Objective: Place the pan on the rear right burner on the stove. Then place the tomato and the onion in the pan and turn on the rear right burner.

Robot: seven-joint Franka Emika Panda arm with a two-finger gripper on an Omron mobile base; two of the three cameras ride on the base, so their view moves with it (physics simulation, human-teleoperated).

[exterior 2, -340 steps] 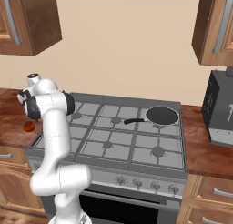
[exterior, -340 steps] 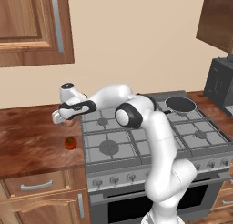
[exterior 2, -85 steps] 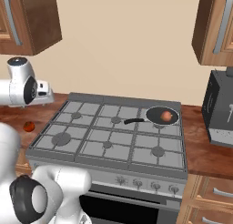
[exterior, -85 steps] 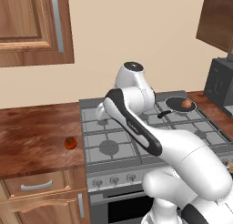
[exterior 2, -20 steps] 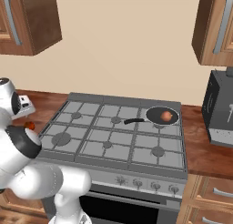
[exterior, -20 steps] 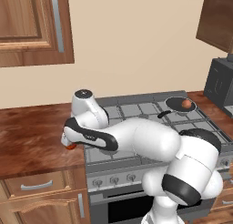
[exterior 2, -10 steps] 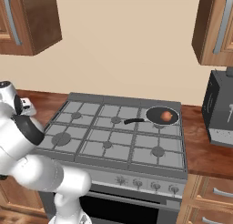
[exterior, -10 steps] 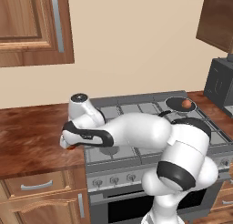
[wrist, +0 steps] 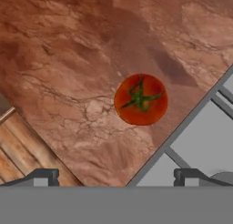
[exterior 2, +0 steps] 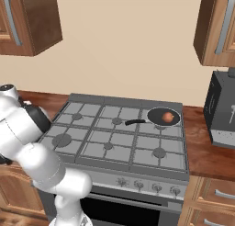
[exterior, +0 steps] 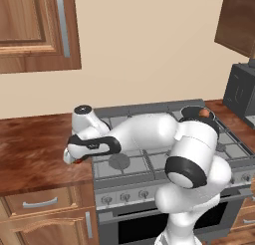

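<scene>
The black pan [exterior 2: 159, 115] rests on the rear right burner's grate [exterior 2: 146, 105] of the grey stove [exterior 2: 110, 147], handle pointing left. A pale orange-tan onion [exterior 2: 168, 117] lies inside it; the left base view shows the same pan [exterior: 193, 113] and onion [exterior: 203, 112]. The red tomato [wrist: 140, 99] with a green stem lies on the brown counter just beside the stove's left edge. My gripper [wrist: 116, 177] hangs above it, open, both fingertips [wrist: 43, 176] clear of the fruit. In the left base view my hand [exterior: 73, 158] covers most of the tomato.
A dark appliance [exterior 2: 225, 110] stands on the counter right of the stove. Wooden wall cabinets [exterior: 35, 30] hang overhead. Below the brown counter [exterior: 30, 149] is a drawer [exterior: 40, 204]. A row of knobs [exterior 2: 147, 186] lines the stove front.
The arm has swung further left and lowered, bringing the hand down over the tomato on the counter. The pan has stayed put, and the onion is now in it. The jaws have let go of the onion and are open.
</scene>
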